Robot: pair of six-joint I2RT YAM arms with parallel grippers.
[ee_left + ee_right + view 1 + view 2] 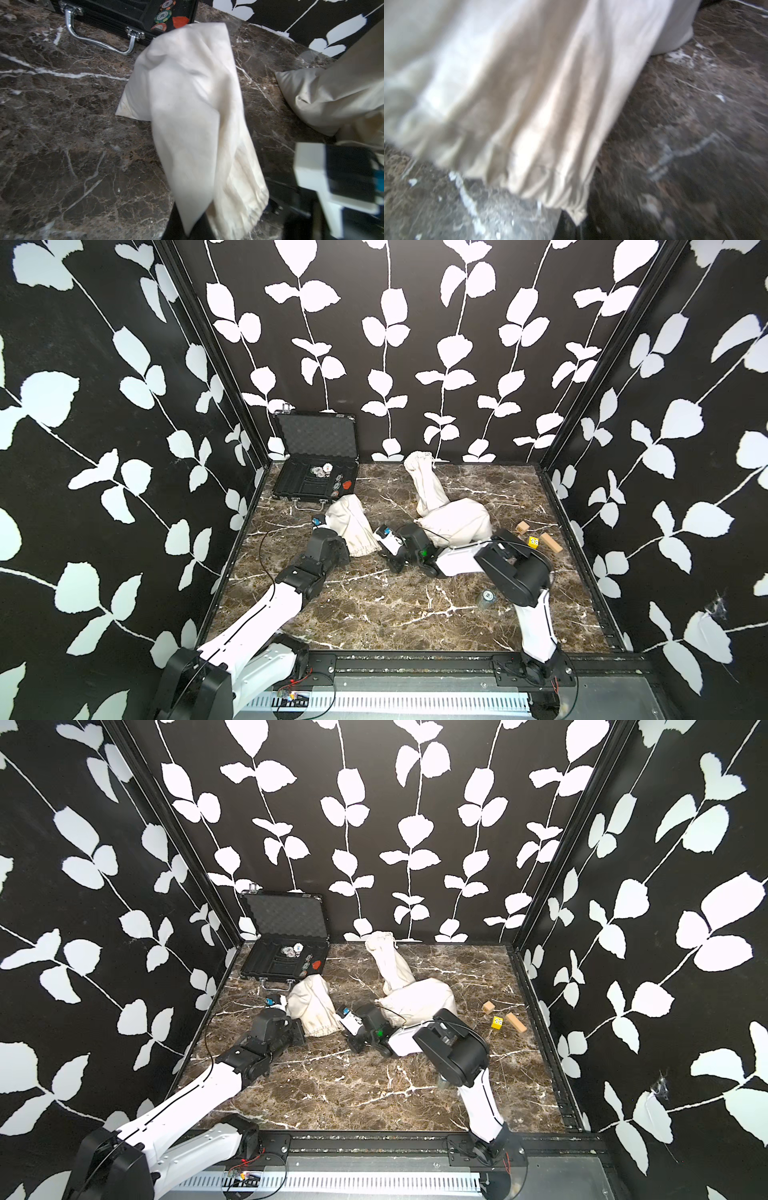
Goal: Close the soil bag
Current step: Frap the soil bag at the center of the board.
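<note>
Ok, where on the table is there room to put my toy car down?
The bare marble table nearest the front, between the left arm and the right arm, is free. So is the far right corner behind the wooden blocks. The middle and far left are crowded: small cloth bag, big cloth bag, black case.

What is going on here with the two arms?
Both arms work on the small bag on the table, near the open case. The left gripper has its jaws shut on cloth at the bag's mouth. The right gripper is shut at the hem from the other side; its wrist view is blurred, but the hem seems to run into the jaws. The mouth looks wide, not yet drawn tight. A bigger bag lies behind the right arm.
</note>
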